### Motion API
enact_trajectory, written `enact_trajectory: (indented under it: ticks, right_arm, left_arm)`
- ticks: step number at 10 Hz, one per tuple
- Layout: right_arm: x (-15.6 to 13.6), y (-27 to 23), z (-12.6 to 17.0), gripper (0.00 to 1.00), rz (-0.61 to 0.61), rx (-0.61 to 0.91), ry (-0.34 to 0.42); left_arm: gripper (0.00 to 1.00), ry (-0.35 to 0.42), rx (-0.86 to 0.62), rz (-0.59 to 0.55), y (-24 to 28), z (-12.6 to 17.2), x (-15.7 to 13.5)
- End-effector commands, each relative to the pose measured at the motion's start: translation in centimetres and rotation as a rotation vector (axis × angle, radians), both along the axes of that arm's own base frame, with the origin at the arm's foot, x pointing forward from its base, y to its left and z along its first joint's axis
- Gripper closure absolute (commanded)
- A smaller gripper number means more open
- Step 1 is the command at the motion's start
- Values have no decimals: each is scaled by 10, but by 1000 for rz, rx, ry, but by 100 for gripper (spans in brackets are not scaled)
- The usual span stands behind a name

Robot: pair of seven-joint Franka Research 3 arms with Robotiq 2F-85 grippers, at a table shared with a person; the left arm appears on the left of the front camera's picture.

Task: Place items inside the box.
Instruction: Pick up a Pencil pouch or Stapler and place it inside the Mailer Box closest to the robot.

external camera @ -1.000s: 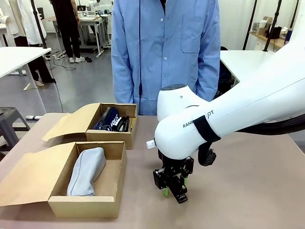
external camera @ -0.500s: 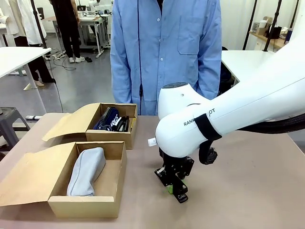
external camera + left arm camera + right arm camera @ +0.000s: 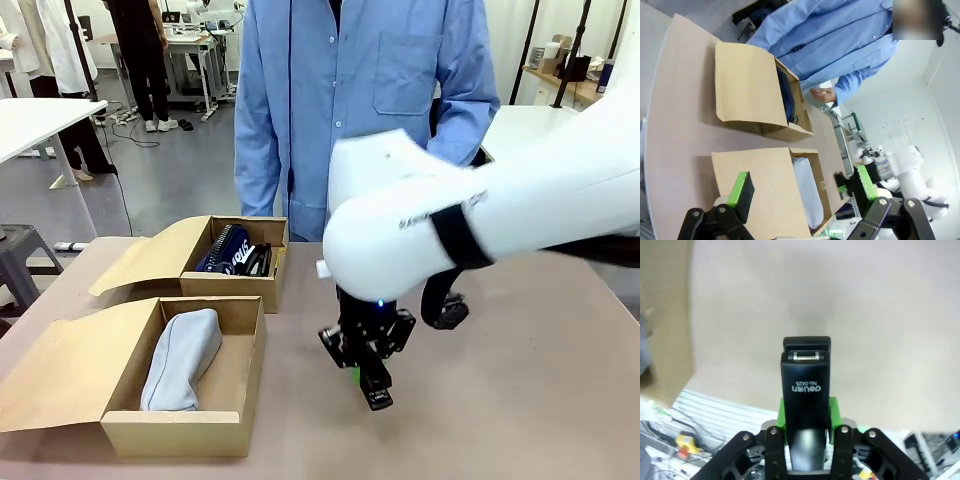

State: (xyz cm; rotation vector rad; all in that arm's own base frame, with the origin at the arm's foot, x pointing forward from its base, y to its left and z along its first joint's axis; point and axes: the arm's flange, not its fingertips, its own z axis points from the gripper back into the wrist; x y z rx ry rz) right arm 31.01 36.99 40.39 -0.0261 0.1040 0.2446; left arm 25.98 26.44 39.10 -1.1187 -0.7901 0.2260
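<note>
- The room is an open workshop. A person (image 3: 350, 100) in a blue coat stands at the table's far edge.
- The table (image 3: 520, 380) has a plain, matte tan top, bare around my right arm.
- The near box (image 3: 175, 435) holds the grey pouch (image 3: 185, 355). The far box (image 3: 225, 288) holds the navy pouch (image 3: 225, 250).
- The left gripper (image 3: 802, 185) has its jaws wide and holds nothing.
- The right gripper (image 3: 807, 411) is clamped on the black stapler (image 3: 806, 375) across its rear sides, nose down, right of the near box. I can't tell if it touches the table.
- I judge the stapler rigid, dense and smooth-sided. Gripping across both hinged halves should keep it shut, though it may pivot.
</note>
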Motion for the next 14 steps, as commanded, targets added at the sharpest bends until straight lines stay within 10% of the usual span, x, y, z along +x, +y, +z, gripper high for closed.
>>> enact_trajectory:
  ticks: [1, 4, 5, 8, 11, 14]
  right_arm:
    - [-43, 7, 56, 83, -136, 17, -75]
    - [-28, 4, 42, 83, -73, 19, -39]
    - [-52, 5, 72, 63, -116, 33, -95]
    - [-48, -22, 68, 63, -330, 261, -188]
    - [-34, 1, 70, 63, -273, 301, -181]
    - [-55, -123, 90, 63, -251, 351, -78]
  left_arm:
    - [0, -33, -3, 3, 0, 1, 1]
    - [0, -33, -3, 3, 0, 1, 1]
    - [0, -33, -3, 3, 0, 1, 1]
    - [0, -33, -3, 3, 0, 1, 1]
    - [0, -33, -3, 3, 0, 1, 1]
    - [0, -33, -3, 3, 0, 1, 1]
